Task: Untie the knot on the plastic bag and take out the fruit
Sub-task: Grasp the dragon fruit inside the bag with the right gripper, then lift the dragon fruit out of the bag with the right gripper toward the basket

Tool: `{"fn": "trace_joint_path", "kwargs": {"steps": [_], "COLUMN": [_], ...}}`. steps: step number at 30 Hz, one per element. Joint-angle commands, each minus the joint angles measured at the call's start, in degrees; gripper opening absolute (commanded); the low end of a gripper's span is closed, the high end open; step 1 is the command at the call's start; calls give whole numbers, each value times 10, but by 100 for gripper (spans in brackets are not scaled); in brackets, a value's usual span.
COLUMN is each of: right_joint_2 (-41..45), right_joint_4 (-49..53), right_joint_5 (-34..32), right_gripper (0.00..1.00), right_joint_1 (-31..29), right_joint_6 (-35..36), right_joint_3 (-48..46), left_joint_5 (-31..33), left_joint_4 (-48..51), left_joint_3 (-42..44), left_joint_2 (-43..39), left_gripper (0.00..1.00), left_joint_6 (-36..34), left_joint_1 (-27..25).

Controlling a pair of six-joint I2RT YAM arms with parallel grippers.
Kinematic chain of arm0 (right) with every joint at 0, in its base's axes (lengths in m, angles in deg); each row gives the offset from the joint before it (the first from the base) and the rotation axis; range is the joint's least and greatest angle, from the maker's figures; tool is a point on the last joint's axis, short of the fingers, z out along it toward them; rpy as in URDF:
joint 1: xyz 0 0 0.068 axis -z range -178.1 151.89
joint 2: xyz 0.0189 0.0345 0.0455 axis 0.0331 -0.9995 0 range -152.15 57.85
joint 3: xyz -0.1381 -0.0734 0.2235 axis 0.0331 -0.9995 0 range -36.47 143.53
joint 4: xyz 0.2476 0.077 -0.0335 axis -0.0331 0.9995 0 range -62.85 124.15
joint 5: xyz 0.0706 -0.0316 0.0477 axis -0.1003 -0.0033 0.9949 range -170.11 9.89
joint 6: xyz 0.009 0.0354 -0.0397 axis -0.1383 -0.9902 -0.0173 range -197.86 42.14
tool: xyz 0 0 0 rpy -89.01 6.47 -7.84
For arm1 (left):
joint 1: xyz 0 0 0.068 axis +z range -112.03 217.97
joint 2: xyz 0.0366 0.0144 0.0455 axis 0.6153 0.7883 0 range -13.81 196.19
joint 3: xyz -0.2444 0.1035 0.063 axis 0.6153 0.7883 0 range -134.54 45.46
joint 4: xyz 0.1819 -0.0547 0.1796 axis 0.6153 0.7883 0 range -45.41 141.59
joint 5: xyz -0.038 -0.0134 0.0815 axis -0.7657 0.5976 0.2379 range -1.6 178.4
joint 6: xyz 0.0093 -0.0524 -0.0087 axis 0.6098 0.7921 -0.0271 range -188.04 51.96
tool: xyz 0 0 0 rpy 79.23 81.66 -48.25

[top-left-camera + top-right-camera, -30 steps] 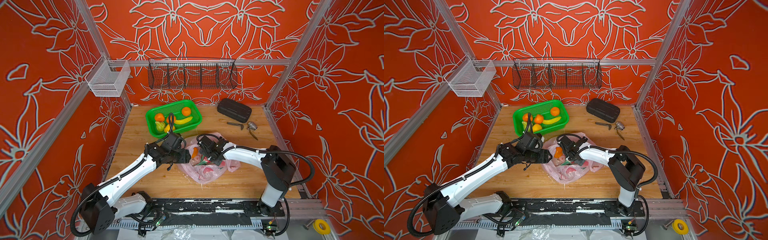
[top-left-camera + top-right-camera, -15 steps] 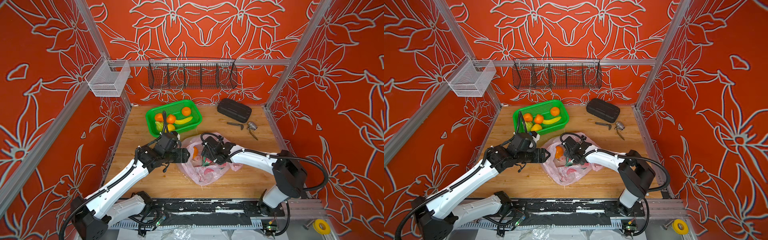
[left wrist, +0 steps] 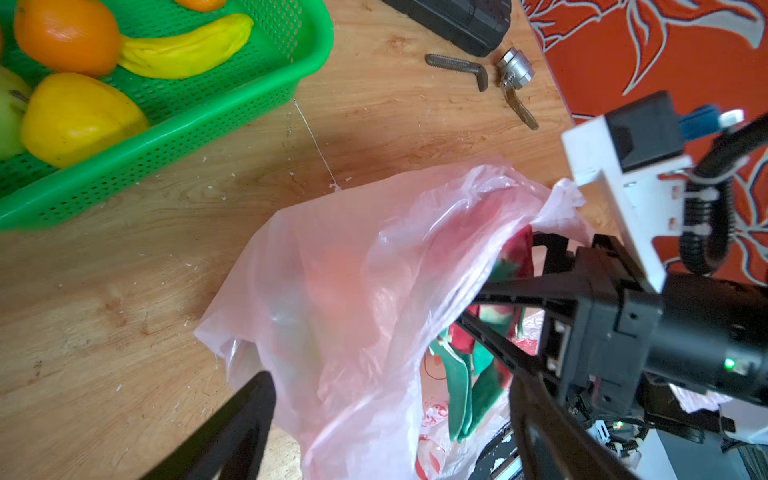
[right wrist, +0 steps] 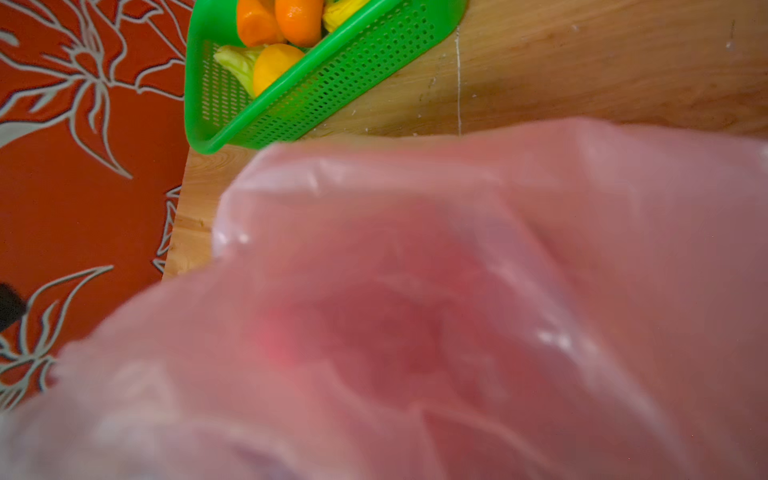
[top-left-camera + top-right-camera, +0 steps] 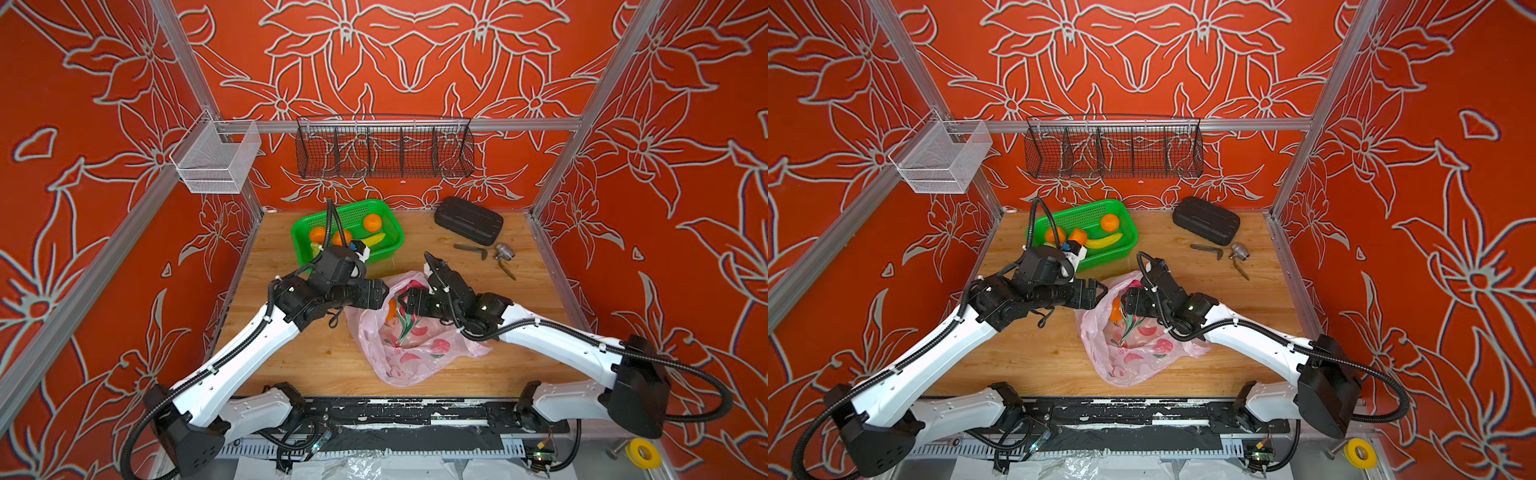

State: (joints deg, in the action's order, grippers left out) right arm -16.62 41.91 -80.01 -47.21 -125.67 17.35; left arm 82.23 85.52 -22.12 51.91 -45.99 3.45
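plastic bag (image 5: 419, 353) lies crumpled mid-table, slack tail reaching toward the front edge, mouth lifted and facing up and toward the front-right. Inside the mouth there's an orange (image 5: 390, 310) at the left lip and the dragon fruit (image 5: 406, 322) just beside it, red skin and green leaves showing. right gripper (image 5: 405, 301) is in the mouth from the right side. In the left wrist view its fingers (image 3: 532, 291) stand apart with dragon-fruit leaves between them and the tips under film, so can't tell whether they bear on it. Right wrist view is nearly all pink film, no fingers visible. left gripper (image 5: 385, 294) sits at the left lip, jaws spread wide, holding nothing. The raised film lies between its fingers (image 3: 245, 419); contact not confirmable. Both grippers face each other across the mouth with little room between them. table (image 5: 324, 361) is bare wood front-left of the bag, out under the left arm (image 5: 249, 353) to the left edge. A narrow bare strip runs between the bag and the green basket (image 5: 388, 252), which sits toward the back-left corner holding oranges (image 5: 372, 222), a banana (image 5: 372, 240) and a yellow fruit (image 3: 79, 116). The left arm's wrist overlaps the basket's front rim in both top views. Right of the bag it's bare wood to the right edge, under the right arm (image 5: 552, 336). Toward the back-right corner is a black case (image 5: 467, 226), with a bent metal bar (image 5: 471, 250) and a small metal fitting (image 5: 504, 251) in front of it, all well apart from the bag. Frame posts (image 5: 560, 164) and walls close the left, back and right edges.
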Motion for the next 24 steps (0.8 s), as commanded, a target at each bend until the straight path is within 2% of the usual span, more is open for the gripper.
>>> {"fn": "trace_joint_path", "kwargs": {"steps": [1,4,8,10,12,16,24], "right_joint_2": [31,49,67,70,73,79,113], "right_joint_4": [-12,-10,-19,-20,-20,-19,1], "right_joint_5": [28,27,20,20,26,56,112], "right_gripper": [59,59,59,59,59,59,59], "right_joint_1": [1,1,1,1,1,1,-8], "right_joint_6": [65,63,55,55,57,70,98], "right_joint_3": [3,-7,-27,-31,-34,-44,-48], "left_joint_5": [-33,-71,-107,-106,-89,-66,5], "left_joint_4": [-8,-22,-36,-39,-40,-49,-8], "left_joint_3": [-5,-2,6,8,4,-20,-107], "left_joint_2": [26,49,74,82,90,111,199], "left_gripper": [85,82,71,57,35,2,0], "left_joint_6": [2,0,-5,-7,-7,-8,21], "left_joint_1": [-1,-1,-1,-1,0,2,14]}}
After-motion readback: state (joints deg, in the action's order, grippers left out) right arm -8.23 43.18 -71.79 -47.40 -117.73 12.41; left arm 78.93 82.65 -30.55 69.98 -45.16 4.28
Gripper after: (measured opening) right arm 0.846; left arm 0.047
